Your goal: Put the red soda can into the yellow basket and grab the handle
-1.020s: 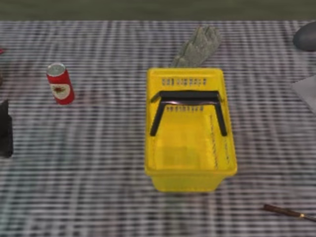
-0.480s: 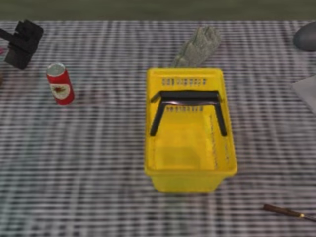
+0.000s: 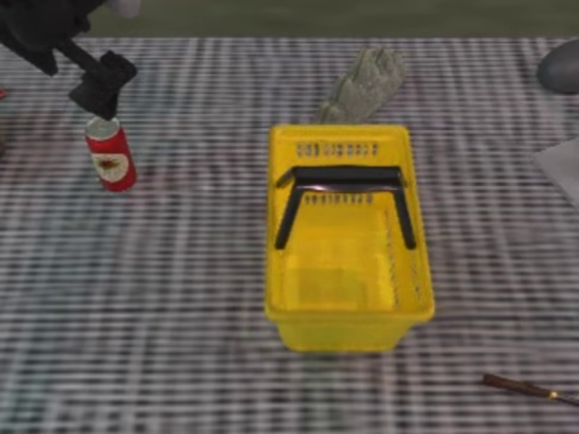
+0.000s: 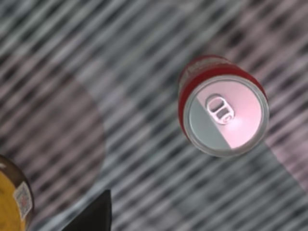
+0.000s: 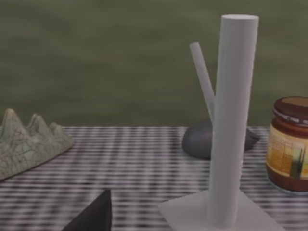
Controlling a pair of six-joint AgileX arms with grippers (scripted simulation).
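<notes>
The red soda can (image 3: 110, 155) stands upright at the table's left; in the left wrist view its silver top (image 4: 225, 115) is seen from above. My left gripper (image 3: 101, 86) hovers open just beyond the can, apart from it, with one dark finger (image 4: 94, 217) in the wrist view. The yellow basket (image 3: 348, 312) sits in the middle of the table with nothing in it. Its black handle (image 3: 344, 174) leans toward its far end. My right gripper is out of the top view; one dark finger (image 5: 96, 215) shows in its wrist view, with nothing held.
A grey-green rock-like piece (image 3: 366, 83) lies behind the basket. A brown stick-like tool (image 3: 529, 389) lies at the front right. At the far right are a grey lump (image 3: 561, 65), a white post on a base (image 5: 231, 120) and a jar (image 5: 289, 144). Another jar (image 4: 13, 199) stands near the can.
My left arm has swung from the table's left edge up to the far left and then right, ending just beyond the can. Can and basket have not moved.
</notes>
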